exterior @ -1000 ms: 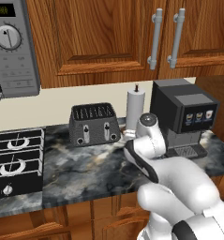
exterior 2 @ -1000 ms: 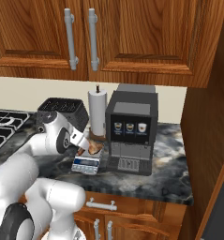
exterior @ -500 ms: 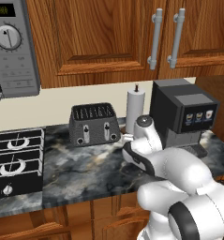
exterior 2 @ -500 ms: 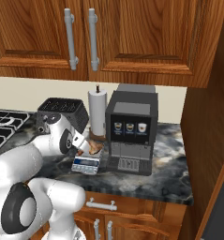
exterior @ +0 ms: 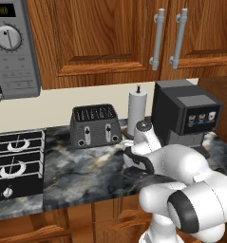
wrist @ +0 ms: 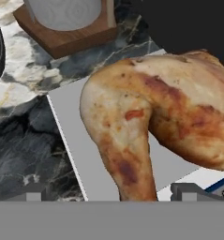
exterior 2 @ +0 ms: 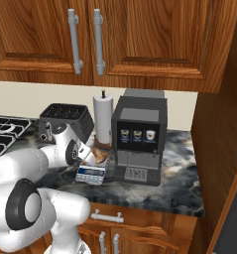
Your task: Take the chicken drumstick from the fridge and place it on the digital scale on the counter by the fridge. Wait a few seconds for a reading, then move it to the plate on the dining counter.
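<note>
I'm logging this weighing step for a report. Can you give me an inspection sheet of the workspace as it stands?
Surface: dark marbled counter under wooden cabinets.
Job's things: chicken drumstick lying on the digital scale, in front of the paper towel roll.
Clutter: black toaster, paper towel roll on a wooden base.
Grippers: gripper low over the drumstick, a fingertip either side of its narrow end; grip cannot be told.
Cables: nothing seen.
Surroundings: stove burners, microwave.
</note>
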Robot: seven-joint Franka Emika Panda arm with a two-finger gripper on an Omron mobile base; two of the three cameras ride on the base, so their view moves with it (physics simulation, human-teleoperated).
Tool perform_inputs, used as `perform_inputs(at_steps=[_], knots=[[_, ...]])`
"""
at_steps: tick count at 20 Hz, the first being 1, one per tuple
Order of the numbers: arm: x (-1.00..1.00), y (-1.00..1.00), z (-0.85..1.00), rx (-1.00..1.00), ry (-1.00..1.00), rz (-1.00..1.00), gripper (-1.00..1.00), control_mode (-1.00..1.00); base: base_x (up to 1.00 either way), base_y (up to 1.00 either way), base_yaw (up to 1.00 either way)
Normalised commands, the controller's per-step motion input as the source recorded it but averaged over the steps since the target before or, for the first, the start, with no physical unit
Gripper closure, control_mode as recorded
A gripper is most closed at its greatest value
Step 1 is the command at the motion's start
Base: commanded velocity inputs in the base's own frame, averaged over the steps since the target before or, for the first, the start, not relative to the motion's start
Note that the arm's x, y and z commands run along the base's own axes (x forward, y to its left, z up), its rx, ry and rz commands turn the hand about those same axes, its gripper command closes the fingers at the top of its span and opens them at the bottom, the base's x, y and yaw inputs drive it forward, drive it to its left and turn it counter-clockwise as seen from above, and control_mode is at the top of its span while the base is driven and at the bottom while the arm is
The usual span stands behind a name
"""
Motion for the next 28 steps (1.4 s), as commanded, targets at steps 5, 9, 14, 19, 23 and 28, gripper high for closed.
perform_inputs(at_steps=[5, 9, 14, 19, 23, 28], knots=[[0.01, -0.01, -0.18, 0.0, 0.01, 0.0, -1.0, -1.0, 0.0, 0.0, 0.0], [0.05, -0.01, -0.13, 0.0, 0.0, 0.0, -1.0, -1.0, 0.0, 0.0, 0.0], [0.03, 0.0, -0.12, 0.0, 0.0, 0.0, -1.0, -1.0, 0.0, 0.0, 0.0], [0.0, 0.0, -0.08, 0.0, 0.0, 0.0, 1.0, -1.0, 0.0, 0.0, 0.0], [-0.01, 0.0, -0.06, 0.0, 0.0, 0.0, 1.0, -1.0, 0.0, 0.0, 0.0], [-0.36, 0.0, 0.0, 0.0, -0.02, 0.0, 1.0, -1.0, 0.0, 0.0, 0.0]])
